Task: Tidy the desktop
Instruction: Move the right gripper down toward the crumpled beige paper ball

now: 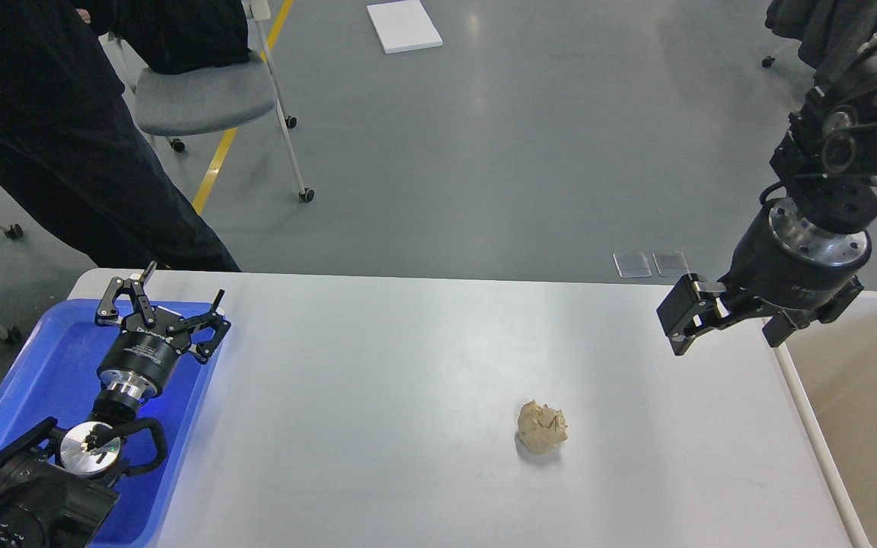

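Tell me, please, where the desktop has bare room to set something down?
Nearly all of the desktop is bare: the wide stretch between the blue tray and the crumpled paper ball, and the far strip. The left gripper hangs over the tray; the right gripper hangs by the cream bin.

My one view looks forward and down from my head onto the table [408,358], floor [499,152] beyond.

Paper ball [542,427] on desktop [377,396]
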Available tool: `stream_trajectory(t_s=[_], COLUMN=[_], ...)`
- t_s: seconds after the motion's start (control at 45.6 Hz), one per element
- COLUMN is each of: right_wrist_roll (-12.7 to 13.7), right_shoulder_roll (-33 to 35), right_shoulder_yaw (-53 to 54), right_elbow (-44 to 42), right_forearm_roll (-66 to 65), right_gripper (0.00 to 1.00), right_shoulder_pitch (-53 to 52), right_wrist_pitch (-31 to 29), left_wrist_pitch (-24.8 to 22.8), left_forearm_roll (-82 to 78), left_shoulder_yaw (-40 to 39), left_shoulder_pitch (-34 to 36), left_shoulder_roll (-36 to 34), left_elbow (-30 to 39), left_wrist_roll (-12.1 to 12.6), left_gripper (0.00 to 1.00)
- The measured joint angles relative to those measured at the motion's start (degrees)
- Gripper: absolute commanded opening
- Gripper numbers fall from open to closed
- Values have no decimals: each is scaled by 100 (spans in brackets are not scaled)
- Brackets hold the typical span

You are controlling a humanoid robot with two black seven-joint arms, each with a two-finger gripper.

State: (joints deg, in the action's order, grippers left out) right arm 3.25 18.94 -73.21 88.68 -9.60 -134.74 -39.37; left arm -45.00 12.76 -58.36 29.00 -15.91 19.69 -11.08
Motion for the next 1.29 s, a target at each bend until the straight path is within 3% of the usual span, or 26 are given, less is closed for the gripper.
stream_trajectory(t_s=[0.679,1.293], right_wrist_roll=[1,-12], right_shoulder_roll=[-339,-1680], right_shoulder_yaw=[256,911], right_elbow=[-115,-1895], right_forearm_roll=[175,565], right_gripper=[100,100], right_shoulder_pitch=[92,1913], right_wrist_pitch=[58,519], left_wrist_pitch=[0,0], left_forearm_roll=[8,8], left_shoulder_yaw=[0,0], left_shoulder_pitch=[0,0], left_shoulder_roll=[0,0], left_elbow=[0,0], left_wrist_roll=[7,4], left_gripper=[100,100])
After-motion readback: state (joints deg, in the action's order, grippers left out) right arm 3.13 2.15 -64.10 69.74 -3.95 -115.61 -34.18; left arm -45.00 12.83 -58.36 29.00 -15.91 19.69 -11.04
